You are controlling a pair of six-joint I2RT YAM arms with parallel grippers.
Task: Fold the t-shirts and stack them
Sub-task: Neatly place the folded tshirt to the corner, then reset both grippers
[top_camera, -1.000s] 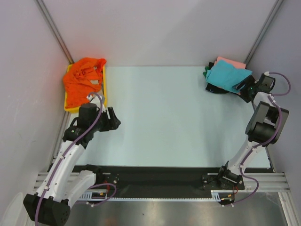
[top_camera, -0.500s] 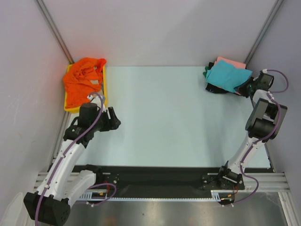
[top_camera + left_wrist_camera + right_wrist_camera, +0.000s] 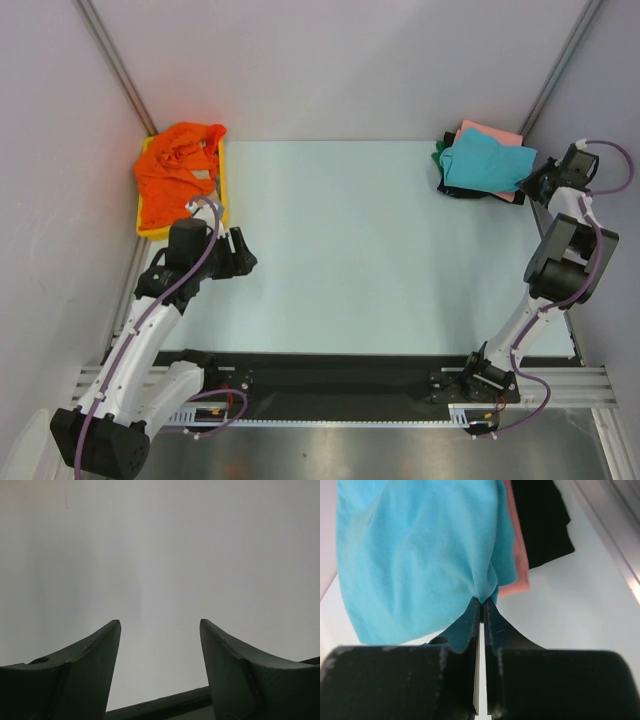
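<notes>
Turquoise t-shirt [image 3: 415, 555], counter [image 3: 380, 240] 2 o'clock: likely light, limp, drapes; best held at bunched edge. Right gripper [image 3: 482, 602] clamped on that edge. Left gripper [image 3: 160, 630] apart, empty, 9 o'clock.

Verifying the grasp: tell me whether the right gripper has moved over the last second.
Yes. The right gripper, shut on the turquoise shirt, has shifted rightward toward the right wall, dragging the shirt's edge along.

The turquoise t-shirt [image 3: 410, 555] is soft matt cloth — the tray [image 3: 223, 186] smooth yellow plastic.
</notes>
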